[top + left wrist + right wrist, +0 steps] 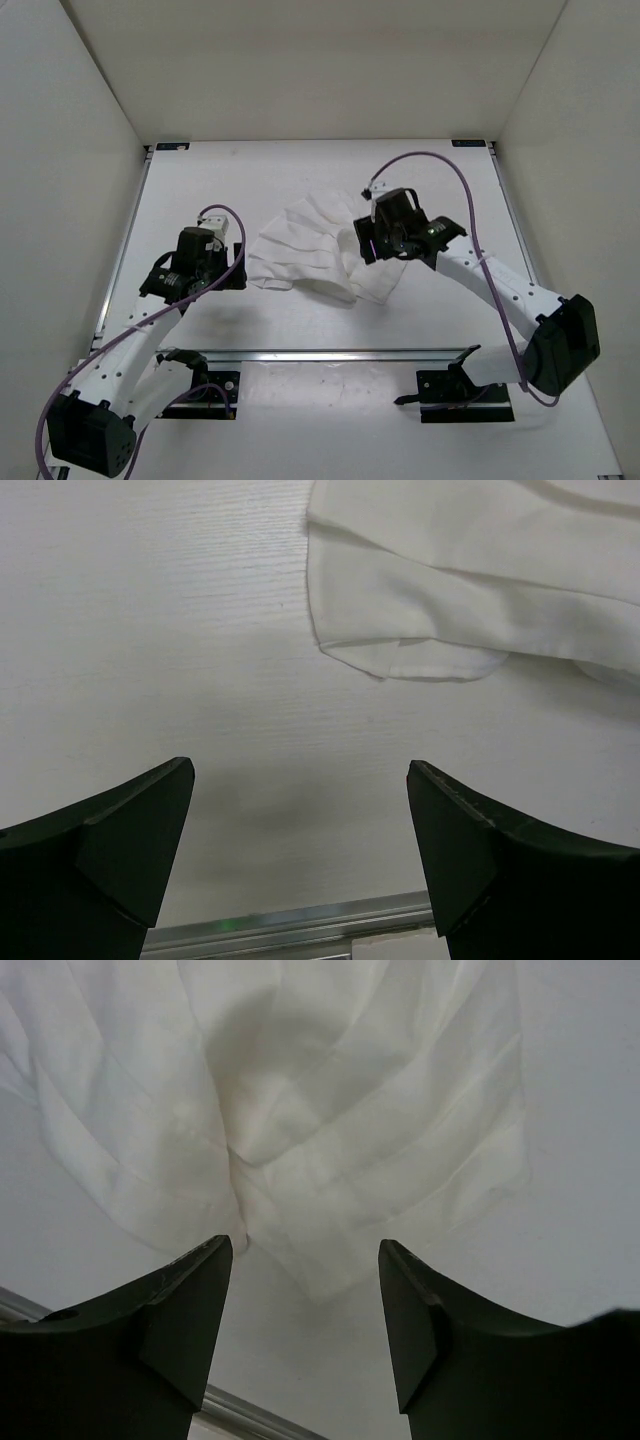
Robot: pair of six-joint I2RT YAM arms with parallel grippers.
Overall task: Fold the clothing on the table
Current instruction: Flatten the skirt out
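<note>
The clothing (320, 255), a white pleated garment, lies crumpled in the middle of the table (300, 175). My left gripper (238, 272) hovers just left of its left edge. In the left wrist view the left gripper (299, 767) is open over bare table, and the clothing (470, 580) has a rounded hem at the upper right, clear of the fingers. My right gripper (375, 245) is above the garment's right part. In the right wrist view the right gripper (305, 1244) is open and holds nothing, while a pointed fold of the clothing (330, 1090) ends just ahead of the fingertips.
A metal rail (330, 355) runs along the table's near side, in front of both arm bases; it also shows as the rail (290, 925) under the left fingers. White walls enclose the left, back and right. Purple cables loop off both arms.
</note>
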